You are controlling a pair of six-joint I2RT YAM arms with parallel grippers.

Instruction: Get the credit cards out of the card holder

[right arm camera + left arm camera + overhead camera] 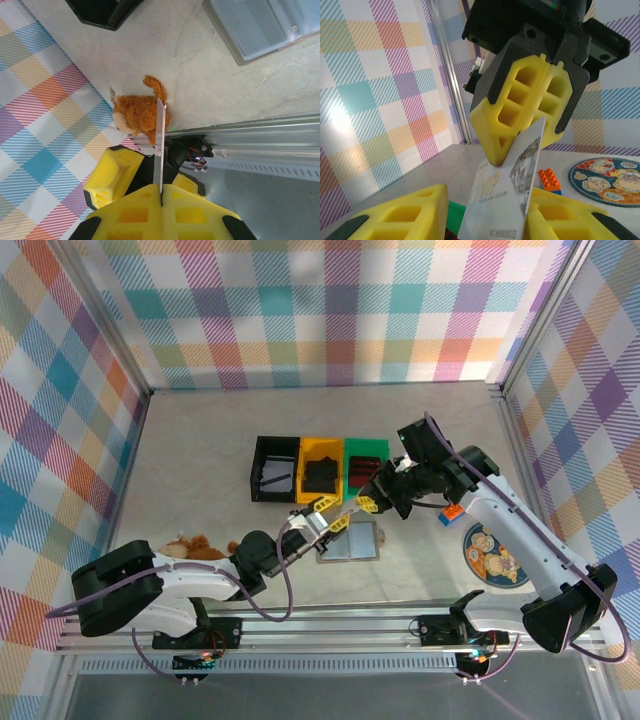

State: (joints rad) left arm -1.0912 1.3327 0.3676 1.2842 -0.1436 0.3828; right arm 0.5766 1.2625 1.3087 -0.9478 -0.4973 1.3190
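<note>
The credit card [502, 200], white with "VIP" printed on its face, stood in the air between the two claws, above the table [200, 460]. The right gripper [522, 145] was clamped on the card's upper edge, its yellow fingers [505, 110] pressed together on it. In the right wrist view the card [160, 140] showed edge-on, rising from the seam between those pads.

The left gripper [328, 516] had its fingers [405, 210] spread to either side of the card's lower part. A gap showed on one side, so the jaws stood apart and were not yet closed on it.

Just below the two claws the card holder [350, 542] lay opened flat on the table, its lighter grey panels facing up. It was just in front of the bins.

Behind it stood a row of three bins touching one another: the black bin [275, 468], the yellow bin [322, 470] and the green bin [365, 465]. To the right lay an orange and blue toy brick [549, 180] and, nearer the front, a round cartoon coaster [497, 555]. Far to the left, beside the left arm, lay a brown plush toy [190, 547].
</note>
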